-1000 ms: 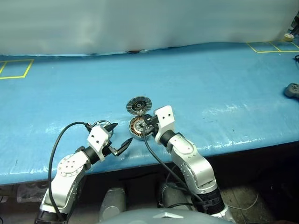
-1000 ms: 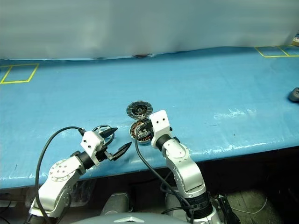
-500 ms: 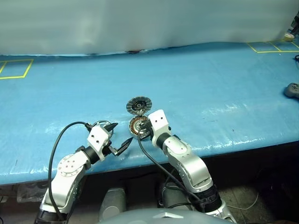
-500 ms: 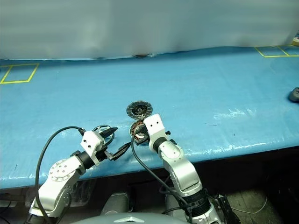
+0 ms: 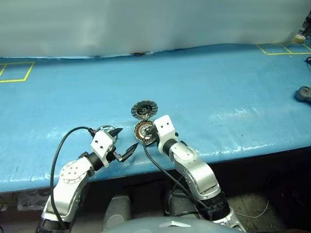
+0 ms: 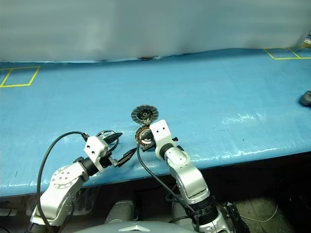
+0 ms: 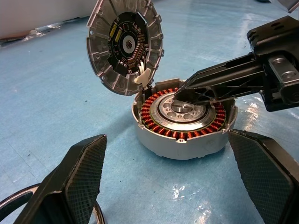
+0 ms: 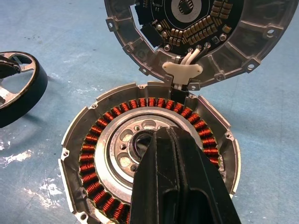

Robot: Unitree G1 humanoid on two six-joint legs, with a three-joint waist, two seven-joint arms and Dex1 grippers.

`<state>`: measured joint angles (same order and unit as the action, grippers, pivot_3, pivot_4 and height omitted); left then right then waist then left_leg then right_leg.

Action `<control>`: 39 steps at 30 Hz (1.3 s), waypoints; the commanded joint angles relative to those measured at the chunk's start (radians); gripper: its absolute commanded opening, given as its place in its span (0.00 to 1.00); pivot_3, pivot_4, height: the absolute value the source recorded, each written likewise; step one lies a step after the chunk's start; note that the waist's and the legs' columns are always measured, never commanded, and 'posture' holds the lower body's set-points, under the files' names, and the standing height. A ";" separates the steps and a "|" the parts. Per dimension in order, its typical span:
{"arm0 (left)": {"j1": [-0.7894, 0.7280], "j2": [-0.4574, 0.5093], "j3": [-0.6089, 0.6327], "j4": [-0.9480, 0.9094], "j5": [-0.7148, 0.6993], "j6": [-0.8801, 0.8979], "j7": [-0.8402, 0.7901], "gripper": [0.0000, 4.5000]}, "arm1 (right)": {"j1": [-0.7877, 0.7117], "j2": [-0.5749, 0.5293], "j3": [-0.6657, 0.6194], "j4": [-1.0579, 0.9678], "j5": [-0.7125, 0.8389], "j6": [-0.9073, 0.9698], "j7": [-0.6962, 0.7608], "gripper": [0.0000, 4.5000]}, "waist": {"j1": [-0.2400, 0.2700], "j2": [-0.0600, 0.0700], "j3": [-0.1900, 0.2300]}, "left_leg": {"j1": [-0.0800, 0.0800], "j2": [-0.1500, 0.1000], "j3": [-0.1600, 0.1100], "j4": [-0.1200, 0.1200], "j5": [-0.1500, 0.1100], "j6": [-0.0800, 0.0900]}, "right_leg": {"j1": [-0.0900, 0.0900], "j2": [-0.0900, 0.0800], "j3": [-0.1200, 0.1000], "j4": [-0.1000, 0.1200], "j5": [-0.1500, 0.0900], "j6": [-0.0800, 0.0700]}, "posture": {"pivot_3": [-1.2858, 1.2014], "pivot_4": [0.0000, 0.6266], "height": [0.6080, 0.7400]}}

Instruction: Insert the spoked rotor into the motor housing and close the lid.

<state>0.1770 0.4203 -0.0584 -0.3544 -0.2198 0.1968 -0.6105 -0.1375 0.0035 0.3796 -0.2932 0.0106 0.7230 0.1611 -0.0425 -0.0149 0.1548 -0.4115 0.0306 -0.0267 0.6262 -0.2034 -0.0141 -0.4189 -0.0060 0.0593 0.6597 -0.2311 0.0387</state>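
The motor housing (image 5: 143, 131) lies on the blue table, its copper windings (image 8: 93, 154) ringing a silver hub. The lid (image 5: 145, 109) stands tilted open behind it, joined at a white hinge piece (image 8: 183, 70), ribbed inner face showing. My right gripper (image 8: 161, 139) is shut, its tips resting over the hub's centre with nothing held; its black fingers (image 7: 224, 84) reach across the housing. The spoked rotor (image 8: 16, 91), a dark-rimmed ring, lies on the table left of the housing, by my left gripper (image 5: 124, 141). That gripper stands open, its pads (image 7: 84, 163) either side of the housing, well short of it.
Yellow tape squares mark the table's far left (image 5: 15, 72) and far right (image 5: 282, 48). A dark grey object (image 5: 303, 92) lies near the right edge. The table's front edge (image 5: 233, 150) runs just below the housing. A black cable (image 5: 60, 145) loops beside the left arm.
My right gripper has sunk a little and shifted left, bringing its shut tips down over the housing's hub. The left gripper, rotor, housing and lid have not moved.
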 commanded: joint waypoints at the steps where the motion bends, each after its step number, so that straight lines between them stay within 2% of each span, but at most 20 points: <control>1: 0.000 -0.004 0.005 -0.027 -0.019 0.000 0.002 1.00 | -0.008 0.005 0.011 -0.016 0.006 -0.006 0.012 0.00 | 0.000 0.000 0.000 | 0.000 0.000 0.000 0.000 0.000 0.000 | 0.000 0.000 0.000 0.000 0.000 0.000 | 0.52 0.24 1.00; 39: 0.012 -0.003 0.001 -0.029 -0.024 0.003 0.004 1.00 | -0.016 0.001 0.040 -0.016 0.002 -0.054 0.061 0.00 | -0.002 0.000 0.000 | 0.000 0.000 0.000 0.000 0.000 0.000 | 0.000 0.000 0.000 0.000 0.000 0.000 | 0.52 0.24 1.00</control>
<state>0.1858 0.4198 -0.0588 -0.3544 -0.2382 0.2088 -0.6090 -0.1378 0.0012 0.4219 -0.2797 0.0104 0.6946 0.2188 -0.0450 -0.0149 0.1548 -0.4117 0.0306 -0.0267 0.6262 -0.2034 -0.0141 -0.4192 -0.0061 0.0593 0.6597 -0.2311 0.0387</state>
